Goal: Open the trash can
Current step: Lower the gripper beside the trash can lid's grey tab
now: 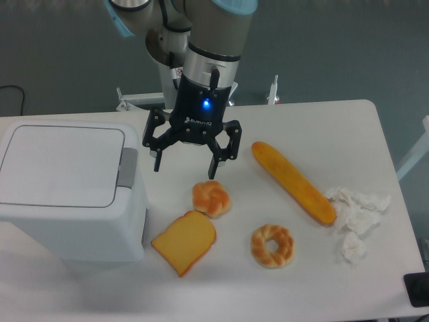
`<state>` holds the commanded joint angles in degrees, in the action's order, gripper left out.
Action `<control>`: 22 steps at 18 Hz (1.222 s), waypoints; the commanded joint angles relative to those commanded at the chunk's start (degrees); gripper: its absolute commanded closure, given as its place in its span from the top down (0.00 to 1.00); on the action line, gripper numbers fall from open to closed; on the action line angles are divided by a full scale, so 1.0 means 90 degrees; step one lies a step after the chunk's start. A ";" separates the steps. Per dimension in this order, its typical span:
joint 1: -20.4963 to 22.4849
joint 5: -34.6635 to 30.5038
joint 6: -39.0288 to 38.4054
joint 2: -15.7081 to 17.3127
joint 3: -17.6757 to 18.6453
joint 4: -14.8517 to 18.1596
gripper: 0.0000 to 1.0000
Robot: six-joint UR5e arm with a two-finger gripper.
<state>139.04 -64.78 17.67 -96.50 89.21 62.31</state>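
Observation:
The trash can [64, 191] is a large boxy white-grey bin at the left of the table. Its flat lid [60, 164] is down. A grey push tab [128, 167] sits on its right edge. My gripper [186, 167] hangs over the table just right of the bin, fingers pointing down. It is open and holds nothing. Its left finger [157, 159] is a short way right of the push tab, not touching it.
Bread items lie right of the bin: a small round bun [211, 198], a toast slice [184, 241], a ring-shaped roll [272, 245] and a long baguette [293, 182]. Crumpled white paper [355, 215] lies at the right. The table's front edge is close to the bin.

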 joint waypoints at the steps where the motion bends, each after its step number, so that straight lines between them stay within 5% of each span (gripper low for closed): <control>1: -0.0010 0.0000 0.0000 0.0000 0.0020 0.0000 1.00; 22: -0.0195 0.0000 -0.0019 -0.0049 0.0108 0.0000 1.00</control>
<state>137.29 -64.78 17.49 -96.94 90.18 62.31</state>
